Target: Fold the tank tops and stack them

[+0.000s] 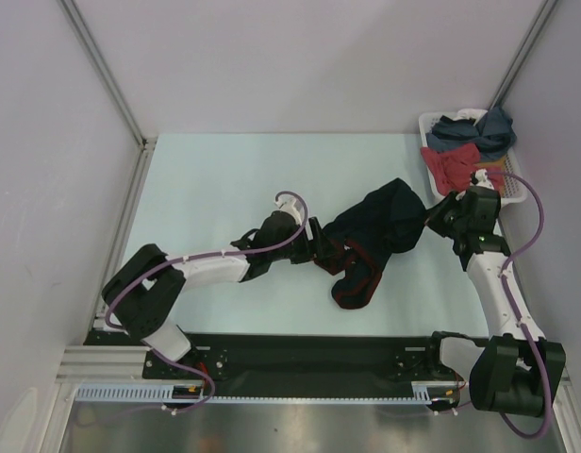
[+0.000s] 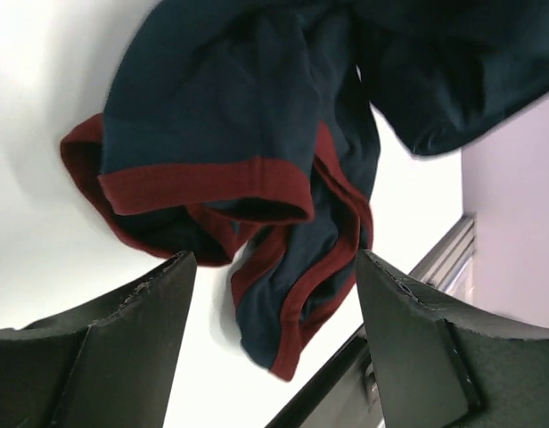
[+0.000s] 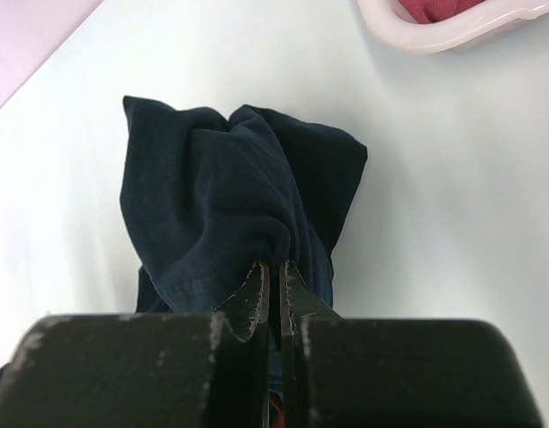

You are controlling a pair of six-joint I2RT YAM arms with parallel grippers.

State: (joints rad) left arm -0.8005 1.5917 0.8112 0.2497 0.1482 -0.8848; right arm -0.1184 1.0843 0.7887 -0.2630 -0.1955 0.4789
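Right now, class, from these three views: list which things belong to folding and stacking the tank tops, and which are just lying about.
Job: dark navy cloth tank top with red trim, pinched by the right gripper; slate-blue cloth top; open left gripper.
Lying about: crumpled red garment; white plastic basket.

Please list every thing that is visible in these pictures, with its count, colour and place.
dark navy cloth tank top with dark red trim: one, crumpled, table centre, between both arms
white plastic basket: one, far right corner
red crumpled garment: one, in the basket, near side
slate-blue crumpled cloth: count unclear, in the basket, far side
pale table: one, under everything
left end effector: one, black, open, beside the trim
right end effector: one, black, shut on the tank top
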